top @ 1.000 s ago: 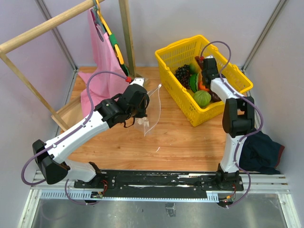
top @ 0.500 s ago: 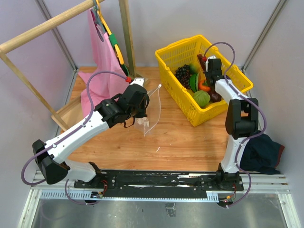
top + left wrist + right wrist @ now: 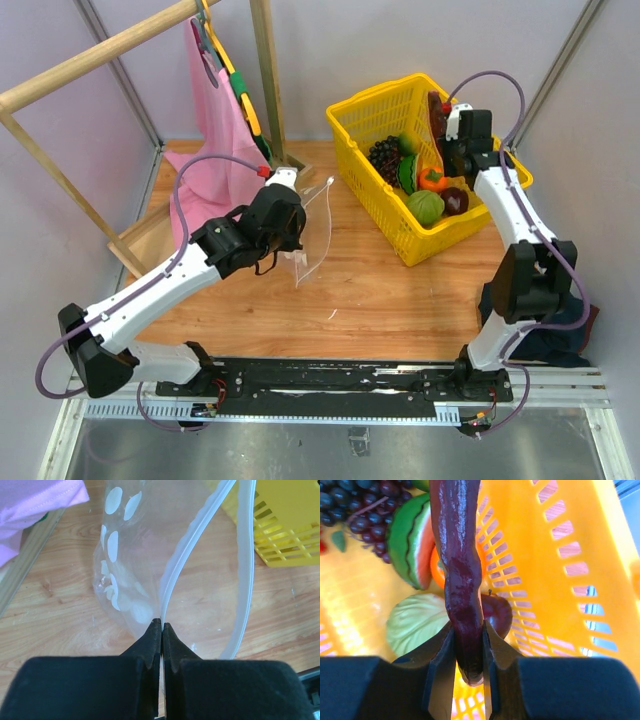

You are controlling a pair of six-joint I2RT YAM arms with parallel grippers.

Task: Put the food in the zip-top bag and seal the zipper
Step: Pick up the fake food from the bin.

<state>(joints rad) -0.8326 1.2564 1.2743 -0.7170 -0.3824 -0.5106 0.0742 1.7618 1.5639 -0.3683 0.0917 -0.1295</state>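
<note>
My left gripper (image 3: 162, 625) is shut on the whitish zipper (image 3: 192, 545) of the clear dotted zip-top bag (image 3: 130, 555) and holds it up over the table with the mouth gaping; it also shows in the top view (image 3: 293, 238) with the bag (image 3: 318, 228). My right gripper (image 3: 468, 645) is shut on a long dark maroon-brown piece of food (image 3: 460, 565), lifted above the yellow basket (image 3: 372, 103). The gripper (image 3: 447, 135) is over the basket's right side. Below it lie a green round ball (image 3: 417, 622) and a dark maroon ball (image 3: 500, 614).
The basket also holds dark grapes (image 3: 384, 155), a watermelon slice (image 3: 407, 172) and an orange piece (image 3: 432, 180). A pink cloth (image 3: 210, 110) hangs from a wooden rack (image 3: 266, 80) at the back left. A dark cloth (image 3: 548, 320) lies at the right.
My right gripper has risen out of the basket with the long dark piece and moved right and back. My left arm has shifted slightly left with the bag, tilting it.
</note>
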